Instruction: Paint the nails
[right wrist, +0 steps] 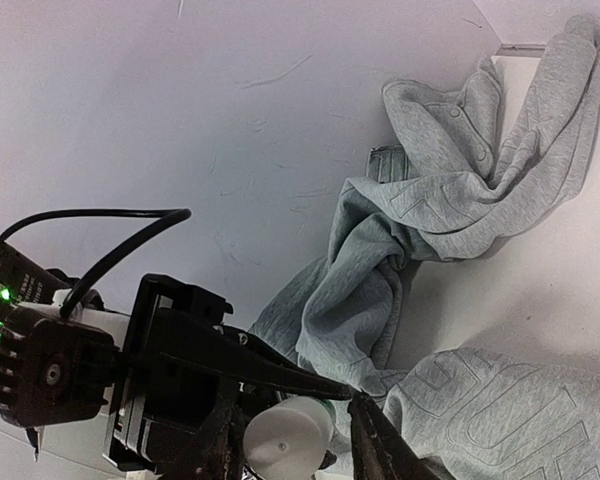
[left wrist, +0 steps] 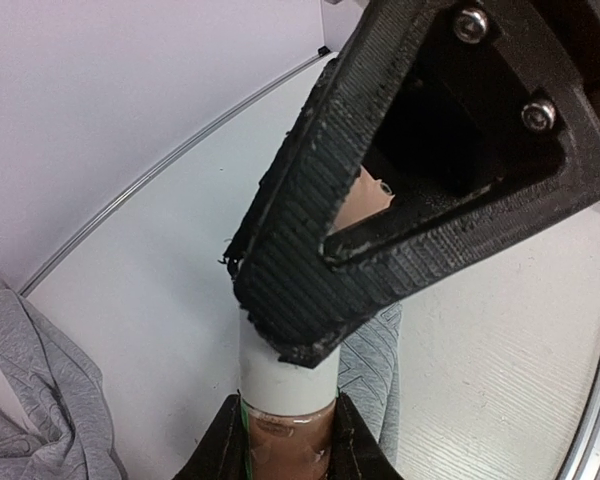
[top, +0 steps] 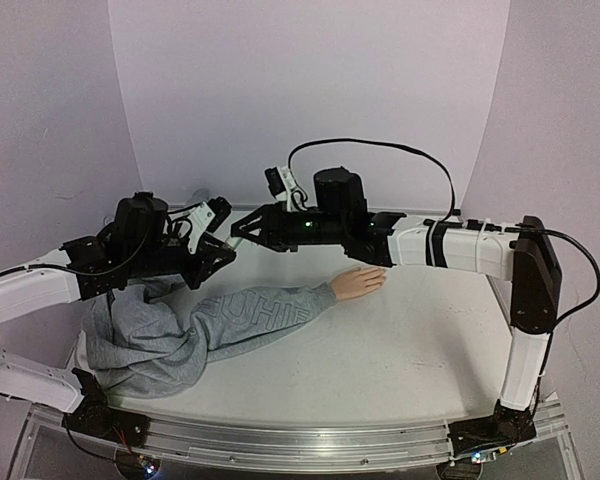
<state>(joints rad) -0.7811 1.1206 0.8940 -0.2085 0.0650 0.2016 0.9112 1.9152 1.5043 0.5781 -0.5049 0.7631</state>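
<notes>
grey sleeve (top: 265, 315) is showing embossed lettering, unreadable. nails (top: 380, 277) are sitting on the peach mannequin hand (top: 356, 284) at its end, mid-table. left gripper (left wrist: 287, 450) is clamping the bottle (left wrist: 285, 432); right gripper (right wrist: 295, 440) is straddling its white cap (right wrist: 280, 435), grip unclear.

bare tabletop (top: 410, 350) lies open in front and to the right of the mannequin hand (top: 358, 283). the right arm (top: 450, 245) spans across just behind that hand. the grey sweatshirt (top: 150, 335) fills the left side, where the left pincer (top: 218, 254) and right pincer (top: 240, 229) crowd tip to tip above it.
</notes>
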